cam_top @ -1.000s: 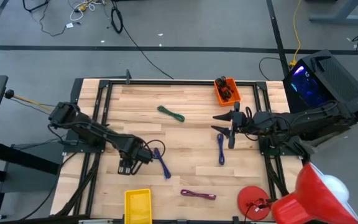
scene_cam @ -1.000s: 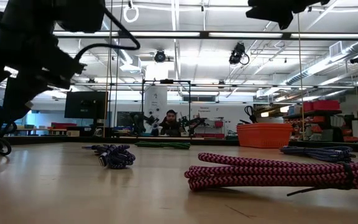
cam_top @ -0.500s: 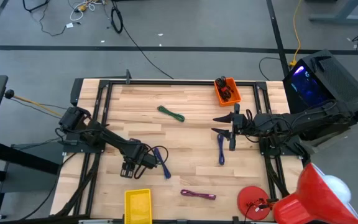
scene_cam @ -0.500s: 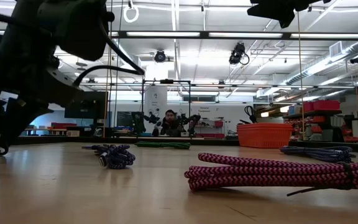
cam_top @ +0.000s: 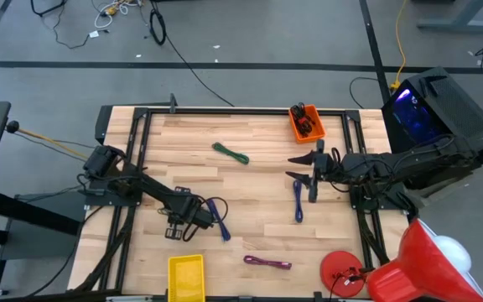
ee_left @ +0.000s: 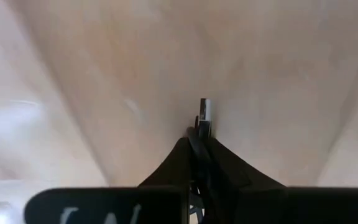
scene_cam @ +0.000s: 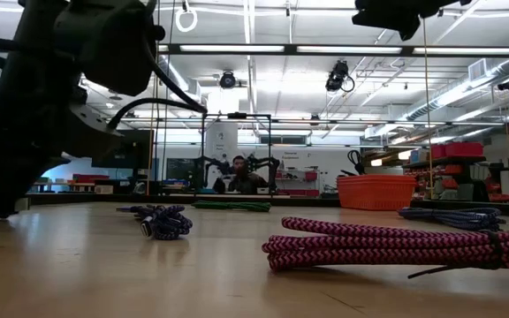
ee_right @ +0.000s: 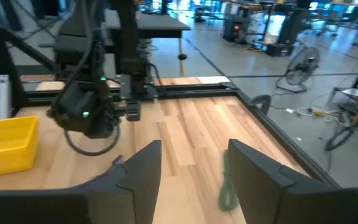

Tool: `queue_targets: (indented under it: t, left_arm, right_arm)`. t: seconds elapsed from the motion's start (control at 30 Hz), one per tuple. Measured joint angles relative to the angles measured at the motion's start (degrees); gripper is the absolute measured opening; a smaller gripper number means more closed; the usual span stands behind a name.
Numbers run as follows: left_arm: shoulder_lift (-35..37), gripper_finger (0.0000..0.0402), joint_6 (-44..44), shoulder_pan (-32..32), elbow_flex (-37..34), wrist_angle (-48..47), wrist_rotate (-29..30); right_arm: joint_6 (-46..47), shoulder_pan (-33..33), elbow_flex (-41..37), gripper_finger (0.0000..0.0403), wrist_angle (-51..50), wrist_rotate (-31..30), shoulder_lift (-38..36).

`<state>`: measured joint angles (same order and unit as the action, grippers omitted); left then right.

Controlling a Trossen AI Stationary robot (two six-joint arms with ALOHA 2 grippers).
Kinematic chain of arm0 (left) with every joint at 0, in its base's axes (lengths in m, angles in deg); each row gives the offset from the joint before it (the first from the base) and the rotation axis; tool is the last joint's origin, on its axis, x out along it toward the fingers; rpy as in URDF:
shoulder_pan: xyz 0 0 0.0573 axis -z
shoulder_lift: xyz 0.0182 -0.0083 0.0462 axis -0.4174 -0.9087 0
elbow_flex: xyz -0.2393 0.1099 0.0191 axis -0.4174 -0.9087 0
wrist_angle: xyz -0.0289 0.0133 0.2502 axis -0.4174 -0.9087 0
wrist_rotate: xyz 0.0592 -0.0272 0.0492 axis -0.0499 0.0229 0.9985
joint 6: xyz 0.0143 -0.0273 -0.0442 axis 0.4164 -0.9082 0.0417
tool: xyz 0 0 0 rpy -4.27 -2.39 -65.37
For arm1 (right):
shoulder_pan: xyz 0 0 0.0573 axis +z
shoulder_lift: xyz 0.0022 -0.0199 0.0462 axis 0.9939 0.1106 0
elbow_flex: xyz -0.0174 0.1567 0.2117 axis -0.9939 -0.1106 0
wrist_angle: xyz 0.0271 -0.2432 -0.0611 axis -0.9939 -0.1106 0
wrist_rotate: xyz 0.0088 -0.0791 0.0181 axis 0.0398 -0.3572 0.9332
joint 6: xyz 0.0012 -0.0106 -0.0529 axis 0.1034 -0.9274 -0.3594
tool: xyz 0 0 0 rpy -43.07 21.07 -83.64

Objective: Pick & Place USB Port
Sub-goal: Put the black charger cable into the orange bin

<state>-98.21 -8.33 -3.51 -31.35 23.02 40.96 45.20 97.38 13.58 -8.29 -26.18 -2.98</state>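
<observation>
My left gripper [cam_top: 176, 228] points steeply down at the table's near left, just left of a blue cable bundle [cam_top: 217, 216]. In the left wrist view it [ee_left: 201, 142] is shut on a small black USB plug with a silver tip [ee_left: 204, 111]. In the low view the left arm [scene_cam: 34, 124] hides the spot. My right gripper [cam_top: 310, 174] hangs open above the table's right side, over a second blue cable [cam_top: 298, 201]; its fingers [ee_right: 143, 168] are empty. My left gripper pinches the black body of the USB plug [ee_left: 202, 127] between its two fingertips, coming from above and pointing down. The silver tip sticks out past the fingertips toward the tabletop. Whether the tip touches the wood, I cannot tell.
A yellow bin [cam_top: 186, 277] stands at the near edge, close to my left gripper. An orange bin [cam_top: 305, 122] sits at the far right. A green cable [cam_top: 231, 153] lies far centre, a pink braided cable [cam_top: 267, 262] near centre, and a red disc [cam_top: 340, 273] at the near right corner.
My left gripper has sunk toward the tabletop and shifted slightly toward the near edge. In the low view its arm now covers the black coil that showed at the far left before. My right arm has kept still.
</observation>
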Motion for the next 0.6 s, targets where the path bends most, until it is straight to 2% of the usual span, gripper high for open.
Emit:
queue_targets:
  t: [0.2,0.37,0.47,0.6]
  left_arm:
    - [4.74,0.0027,-0.51,-1.54,4.20,-4.39,11.77]
    - [12.89,0.0027,1.81,-4.47,11.31,-3.27,23.13]
    - [18.32,0.0027,6.88,-6.05,14.55,4.45,27.13]
    - [24.67,0.0027,17.02,-8.03,14.64,21.11,26.91]
  right_arm:
    - [-0.44,0.00,0.00,0.0187,-0.50,-0.51,0.00]
    - [-1.03,-0.02,0.00,0.0187,-0.41,-0.41,0.00]
    - [-1.11,-0.02,0.00,0.0187,0.37,-1.44,0.00]
    - [-2.34,-0.03,0.00,0.0187,1.88,-1.87,0.00]
